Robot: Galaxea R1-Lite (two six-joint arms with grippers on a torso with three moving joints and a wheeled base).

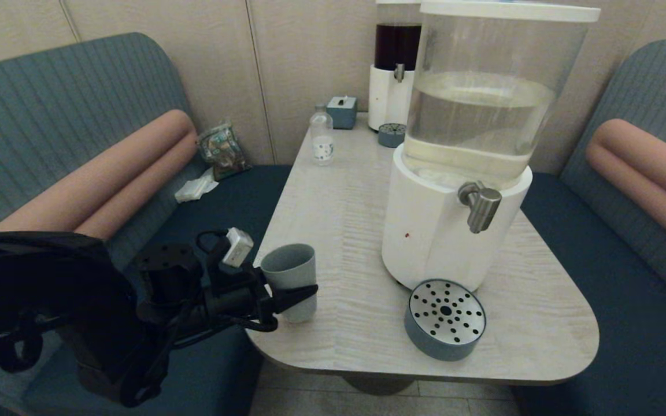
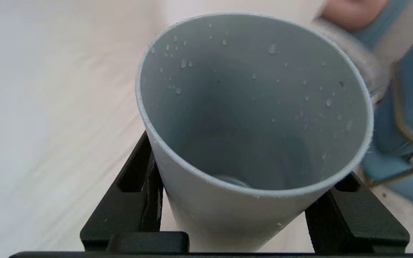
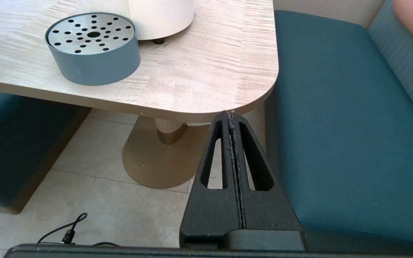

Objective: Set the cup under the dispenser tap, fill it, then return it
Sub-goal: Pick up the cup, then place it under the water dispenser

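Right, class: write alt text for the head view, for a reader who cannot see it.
The robot's left hand grips a grey-green cup at the near left edge of a pale table. A big clear water dispenser with a steel tap stands to its right, above a round perforated tray.

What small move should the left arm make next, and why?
Probably lift the cup slightly and carry it toward the dispenser tap. The left gripper straddles it at the table's near-left edge, it looks nearly empty, and the tap is off to the right.
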